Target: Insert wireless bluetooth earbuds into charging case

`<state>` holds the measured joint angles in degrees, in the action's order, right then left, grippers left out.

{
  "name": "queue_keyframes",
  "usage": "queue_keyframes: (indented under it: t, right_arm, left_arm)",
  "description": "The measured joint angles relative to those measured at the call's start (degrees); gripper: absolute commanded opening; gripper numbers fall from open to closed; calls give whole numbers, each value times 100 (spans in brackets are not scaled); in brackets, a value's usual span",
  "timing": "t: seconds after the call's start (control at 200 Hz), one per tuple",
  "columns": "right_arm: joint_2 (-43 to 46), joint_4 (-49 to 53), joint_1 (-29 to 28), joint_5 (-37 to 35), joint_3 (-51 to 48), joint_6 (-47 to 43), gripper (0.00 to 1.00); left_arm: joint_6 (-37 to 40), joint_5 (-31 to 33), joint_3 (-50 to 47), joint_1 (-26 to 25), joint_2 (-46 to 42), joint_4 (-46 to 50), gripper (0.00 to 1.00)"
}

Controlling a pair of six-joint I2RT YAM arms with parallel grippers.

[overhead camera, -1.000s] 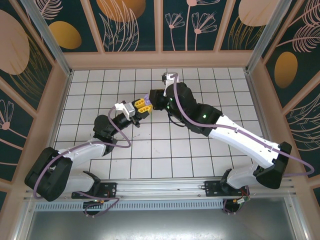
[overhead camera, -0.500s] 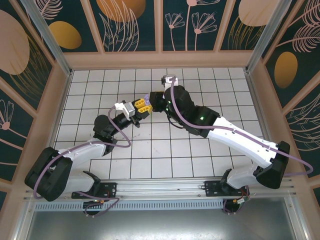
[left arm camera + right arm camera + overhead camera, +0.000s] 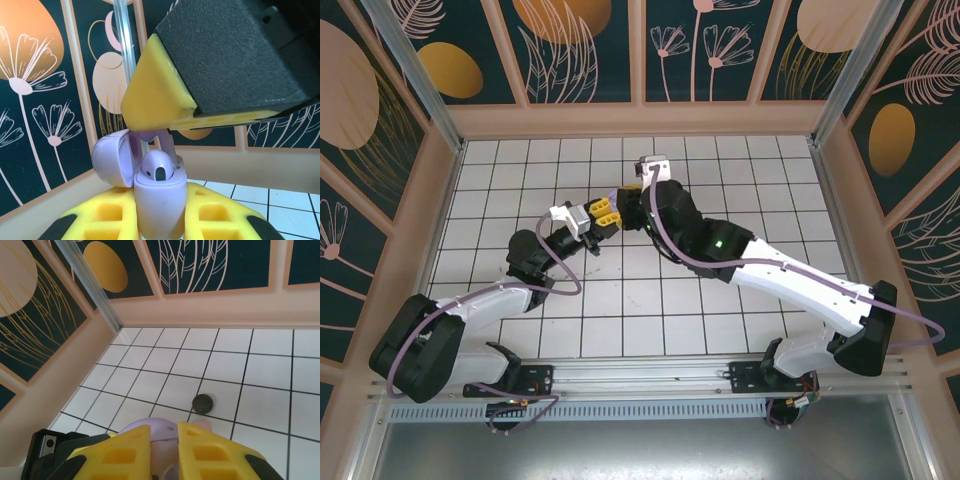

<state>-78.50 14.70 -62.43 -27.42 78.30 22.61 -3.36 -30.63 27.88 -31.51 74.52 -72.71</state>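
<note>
Edged left with right gripper (image 3: 633,195) pinching a lavender stemmed earbud (image 3: 168,145) over the open lavender plastic case (image 3: 160,200) clamped in left gripper (image 3: 609,209), probably about to seat it.

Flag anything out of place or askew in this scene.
One thing: a small dark round object lies alone on the tiled floor; what it is I cannot tell. The lavender case is held in the left end effector, lid open, one bud seated, a second bud gripped by the right end effector.
</note>
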Motion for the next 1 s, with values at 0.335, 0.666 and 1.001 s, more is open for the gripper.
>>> queue_keyframes:
  t: [0.335,0.666,1.001]
  right_arm:
    - [-59,-90,-284,-673,-144,-197,37]
    - [107,17,-354,-597,105,-122,58]
    - [658,153,376,238,306,153,55]
  left_arm:
    - [-17,-26,0,0,-2,11,0]
    - [-17,-20,7,0,-2,9,0]
    - [-44,-24,-7,0,-2,7,0]
